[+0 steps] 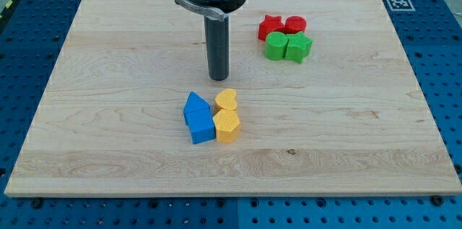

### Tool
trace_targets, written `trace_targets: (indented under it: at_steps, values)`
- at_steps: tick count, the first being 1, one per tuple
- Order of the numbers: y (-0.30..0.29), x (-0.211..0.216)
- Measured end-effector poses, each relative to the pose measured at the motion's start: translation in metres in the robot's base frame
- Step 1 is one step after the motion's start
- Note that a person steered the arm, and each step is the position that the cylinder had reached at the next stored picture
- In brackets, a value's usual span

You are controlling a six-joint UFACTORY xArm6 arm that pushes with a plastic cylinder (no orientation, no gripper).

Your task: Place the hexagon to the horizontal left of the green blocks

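The yellow hexagon block (227,126) lies near the board's middle, touching a yellow heart-shaped block (227,100) above it. Two green blocks sit at the view's upper right: a green round block (276,45) and a green star-like block (297,47), side by side. My tip (219,77) stands just above the yellow heart, a short way off it, and to the left of the green blocks.
A blue pointed block (193,104) and a blue cube (201,126) touch the yellow blocks on their left. A red star-like block (271,26) and a red round block (295,24) sit right above the green blocks. The wooden board (108,113) lies on a blue pegboard table.
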State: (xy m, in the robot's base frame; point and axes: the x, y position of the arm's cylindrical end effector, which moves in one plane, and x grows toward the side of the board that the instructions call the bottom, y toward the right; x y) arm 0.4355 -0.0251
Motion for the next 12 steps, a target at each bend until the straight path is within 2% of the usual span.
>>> trace_targets:
  at_steps: [5, 6, 9, 10, 11, 12]
  values:
    - [0.009, 0.016]
    - [0.024, 0.037]
    - [0.048, 0.059]
    - [0.067, 0.086]
    - [0.074, 0.086]
    - [0.128, 0.107]
